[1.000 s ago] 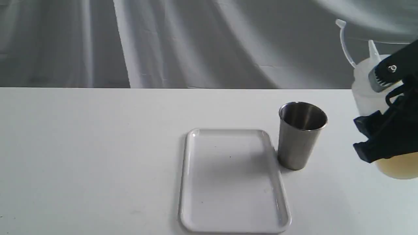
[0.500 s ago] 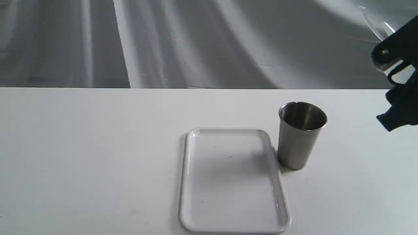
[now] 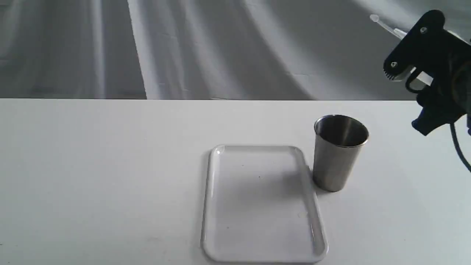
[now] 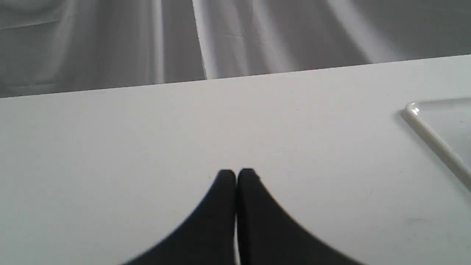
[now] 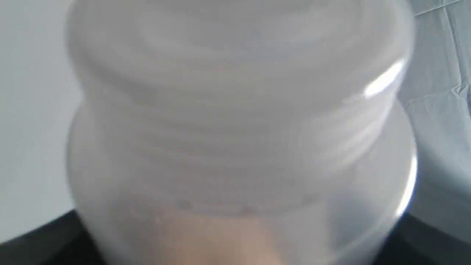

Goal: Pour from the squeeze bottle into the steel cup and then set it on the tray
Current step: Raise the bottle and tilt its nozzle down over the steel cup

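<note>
Grip on the squeeze bottle: right pincer clamped around its body, one dark finger on each side, spread only as wide as the bottle. Held high in the air over the right end of the desk, clear of the surface, apparently tipped with its top toward the desk's middle. Mostly hidden behind the pincer in the exterior view, with only a thin whitish end sticking out past the upper finger; nozzle or cap strap, cannot tell which. Close and blurred in the right wrist view: ribbed translucent shoulder, amber liquid pooled near the fingers.

Upright on the desk, right of the middle: steel cup, mouth up, well apart from the bottle and lower than it. Inside too dark to judge any contents. Stands just beside the right long rim of the tray; touching or not, cannot tell.

Tray flat on the desk at the middle of the near edge, short ends toward the curtain side and the near edge.

Well above the left part of the desk: left pincer, closed, fingertips pressed together with a hairline gap, holding nothing, one tray corner off to its side.
</note>
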Available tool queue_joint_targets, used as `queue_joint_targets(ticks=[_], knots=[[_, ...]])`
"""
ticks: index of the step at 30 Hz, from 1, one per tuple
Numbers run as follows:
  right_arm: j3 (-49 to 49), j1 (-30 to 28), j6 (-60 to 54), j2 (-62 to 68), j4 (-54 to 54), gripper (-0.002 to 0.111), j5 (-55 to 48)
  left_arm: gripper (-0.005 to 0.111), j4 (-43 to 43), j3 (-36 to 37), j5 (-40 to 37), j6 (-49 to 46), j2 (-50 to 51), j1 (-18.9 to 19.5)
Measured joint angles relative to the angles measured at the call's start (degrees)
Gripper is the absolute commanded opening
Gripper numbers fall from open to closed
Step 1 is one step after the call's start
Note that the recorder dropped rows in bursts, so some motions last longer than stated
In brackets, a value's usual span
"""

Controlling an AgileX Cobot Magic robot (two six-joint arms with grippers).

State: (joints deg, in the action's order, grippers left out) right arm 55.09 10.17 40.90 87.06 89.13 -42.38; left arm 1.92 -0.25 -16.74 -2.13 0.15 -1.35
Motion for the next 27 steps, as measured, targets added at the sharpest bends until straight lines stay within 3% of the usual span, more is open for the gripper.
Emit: queue_joint_targets(ticks=[16, 27], knots=[[0.1, 0.0, 0.0, 6.5, 8.3, 0.034, -1.2, 0.000, 0.0, 0.0, 0.0, 0.0, 0.0, 0.0], [2.8, 0.0, 0.1, 15.1, 8.6, 0.034, -8.0, 0.000, 0.0, 0.0, 0.0, 0.0, 0.0, 0.0]])
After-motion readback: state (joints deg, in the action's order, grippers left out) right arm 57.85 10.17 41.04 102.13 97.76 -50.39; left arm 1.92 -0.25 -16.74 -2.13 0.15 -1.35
